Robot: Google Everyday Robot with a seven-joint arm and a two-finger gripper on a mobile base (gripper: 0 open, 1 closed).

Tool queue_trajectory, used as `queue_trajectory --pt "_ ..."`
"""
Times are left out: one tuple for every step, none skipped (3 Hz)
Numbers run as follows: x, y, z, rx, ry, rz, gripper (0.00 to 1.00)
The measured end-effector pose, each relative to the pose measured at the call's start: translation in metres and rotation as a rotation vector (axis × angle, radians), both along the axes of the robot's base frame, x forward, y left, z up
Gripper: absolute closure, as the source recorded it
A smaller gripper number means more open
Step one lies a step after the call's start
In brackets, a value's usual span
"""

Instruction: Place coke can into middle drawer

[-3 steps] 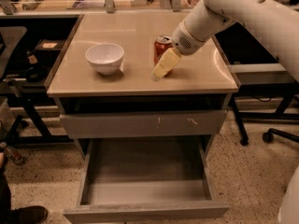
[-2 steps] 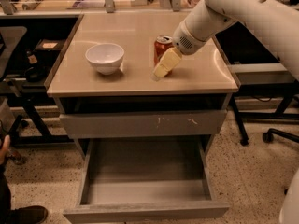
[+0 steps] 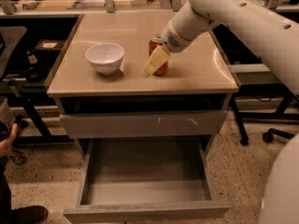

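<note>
Speckled terrazzo flooring [image 3: 244,183] surrounds a grey drawer cabinet with a smooth beige top [image 3: 135,24]. On that top, a little right of centre and towards the near edge, stands the small red-orange soda can with a silver top [image 3: 162,68], upright. The robot's two-finger gripper [image 3: 156,62] is right at the can, its pale cream end overlapping the can's near left side; whether it is clamped on the can or merely set against it cannot be told. The thick white robot arm [image 3: 233,13] reaches the can from the upper right, slanting down over the far right corner of the top. To the left of the can, apart from it, sits a round white bowl [image 3: 105,57]. Below the top is a dark gap, then a closed grey drawer front with white scuff marks [image 3: 140,123]. Beneath that, the wide, shallow grey middle drawer [image 3: 145,171] is pulled out towards the near side, its smooth floor bare. At the left edge a person's hand [image 3: 6,141] and a dark shoe [image 3: 29,213] show. A black chair caster [image 3: 268,136] rests on the floor to the right.
</note>
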State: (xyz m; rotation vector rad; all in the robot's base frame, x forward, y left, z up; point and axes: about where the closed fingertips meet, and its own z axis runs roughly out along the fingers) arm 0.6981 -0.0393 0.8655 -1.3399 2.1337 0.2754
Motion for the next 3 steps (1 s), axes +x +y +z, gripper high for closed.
queue_trajectory --pt "0.0178 0.0181 0.0005 0.002 -0.036 0.030 0.00" --pt "0.0181 0.0188 0.0007 0.002 -0.036 0.031 0.19" --pt "0.0181 0.0188 0.0006 0.002 -0.036 0.031 0.42"
